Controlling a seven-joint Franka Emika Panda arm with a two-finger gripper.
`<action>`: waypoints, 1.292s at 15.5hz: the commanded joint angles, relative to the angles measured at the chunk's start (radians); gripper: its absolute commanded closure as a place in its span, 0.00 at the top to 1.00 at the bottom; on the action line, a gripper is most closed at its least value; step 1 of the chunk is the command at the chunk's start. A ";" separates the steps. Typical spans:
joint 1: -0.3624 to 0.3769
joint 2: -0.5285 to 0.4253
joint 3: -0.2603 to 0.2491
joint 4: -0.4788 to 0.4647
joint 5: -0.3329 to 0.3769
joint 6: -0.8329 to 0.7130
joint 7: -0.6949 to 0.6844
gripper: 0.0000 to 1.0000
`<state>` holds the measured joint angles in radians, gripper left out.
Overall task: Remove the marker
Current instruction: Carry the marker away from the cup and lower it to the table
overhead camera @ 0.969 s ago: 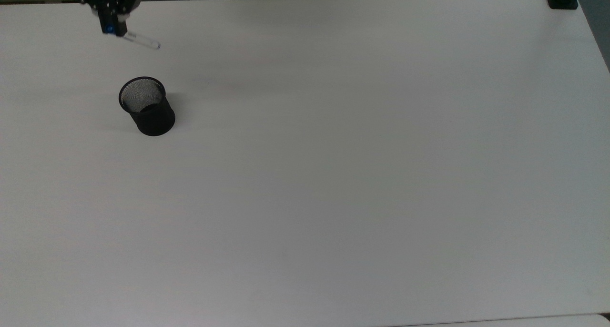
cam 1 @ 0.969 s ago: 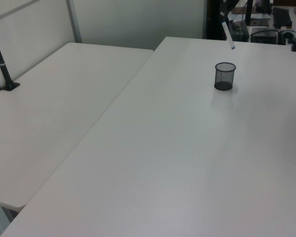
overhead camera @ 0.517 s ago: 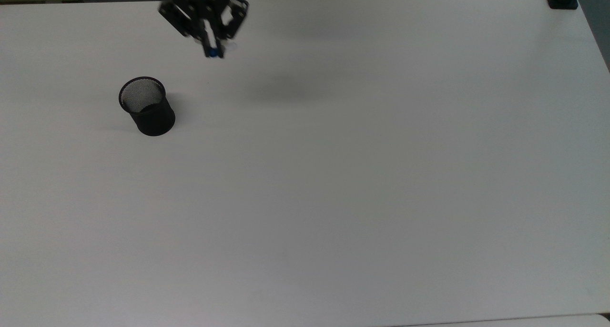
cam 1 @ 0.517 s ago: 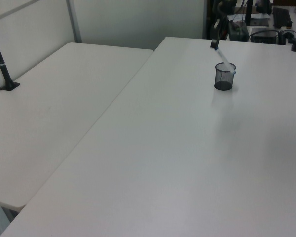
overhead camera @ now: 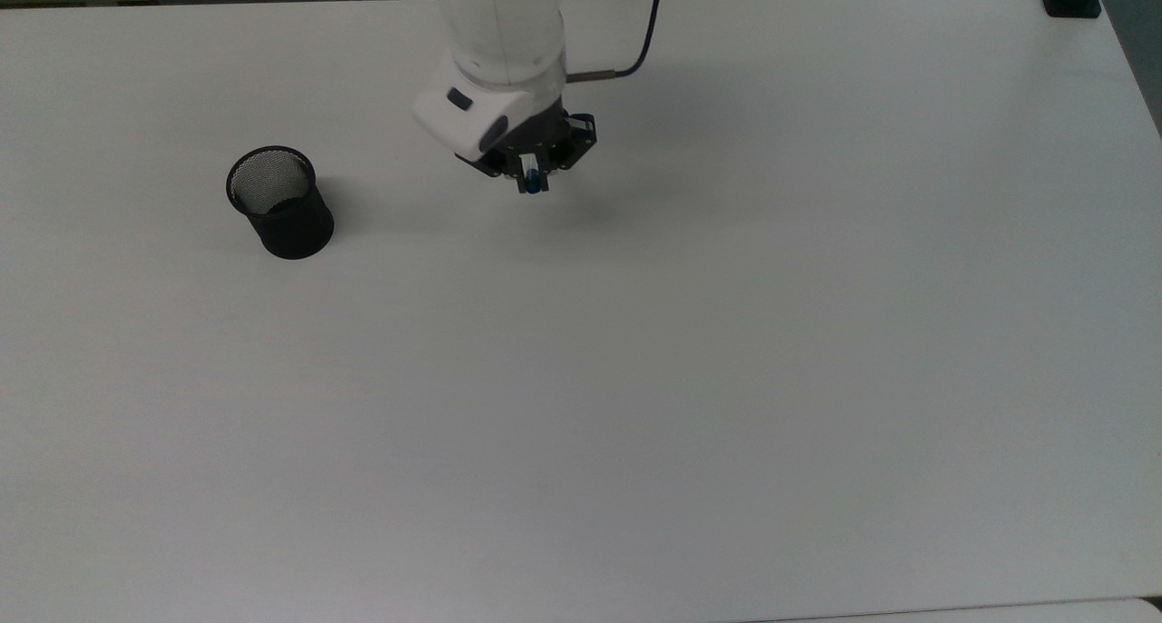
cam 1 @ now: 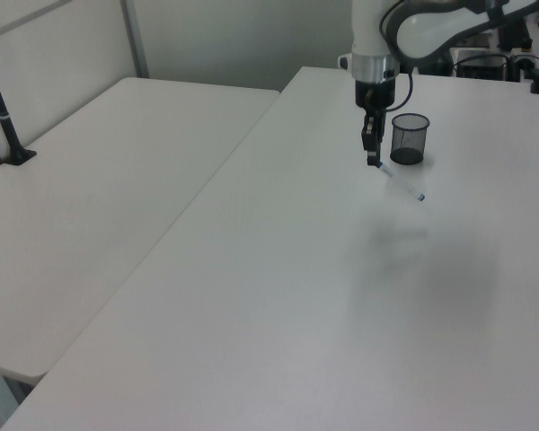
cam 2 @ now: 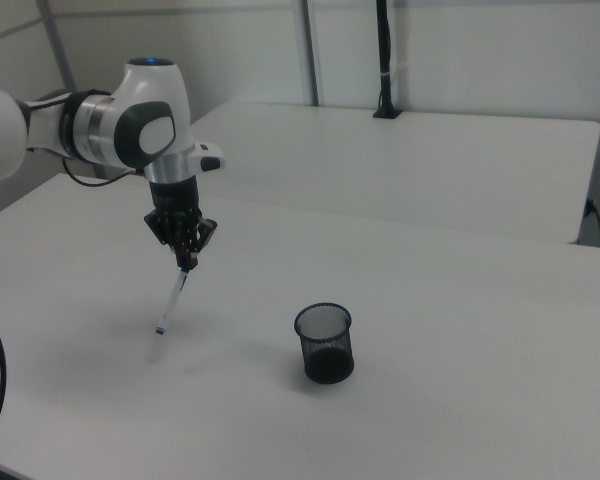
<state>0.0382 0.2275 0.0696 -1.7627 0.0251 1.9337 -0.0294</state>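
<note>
**Q:** What has changed since a second ago?

**A:** Since then the arm has swung from the table's far corner, past the mesh cup (overhead camera: pixel 280 202), toward the top view's middle; the gripper (overhead camera: pixel 533 176) is closed on the marker's (cam 2: pixel 172 298) upper end.

**Q:** Where is the marker?

**A:** Hanging slanted below the fingers, above the white table (overhead camera: pixel 690 351), well apart from the cup; whether its lower blue tip touches the surface, I cannot tell.

**Q:** How far along is the job?

**A:** The marker is out of the cup, which looks empty; what seems left is setting it down and letting go.
</note>
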 commanded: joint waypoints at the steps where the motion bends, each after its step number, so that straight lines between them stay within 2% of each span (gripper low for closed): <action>1: 0.041 0.039 -0.005 0.002 0.001 0.008 0.008 0.01; 9: 0.060 0.134 -0.004 -0.029 -0.031 0.177 0.086 0.02; 10: 0.063 0.138 -0.004 -0.034 -0.037 0.194 0.088 0.08; 11: 0.065 0.138 -0.004 -0.034 -0.042 0.197 0.101 0.34; 13: 0.065 0.136 -0.004 -0.031 -0.043 0.197 0.123 0.68; 14: 0.065 0.134 -0.004 -0.031 -0.045 0.197 0.129 0.79; 15: 0.065 0.134 -0.004 -0.029 -0.044 0.197 0.131 0.82; 16: 0.063 0.131 -0.004 -0.029 -0.043 0.197 0.134 0.95; 17: 0.063 0.127 -0.004 -0.027 -0.045 0.194 0.141 1.00; 20: 0.055 0.072 -0.004 -0.021 -0.043 0.162 0.146 1.00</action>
<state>0.0922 0.3745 0.0697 -1.7643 -0.0010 2.1070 0.0851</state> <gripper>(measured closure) 0.066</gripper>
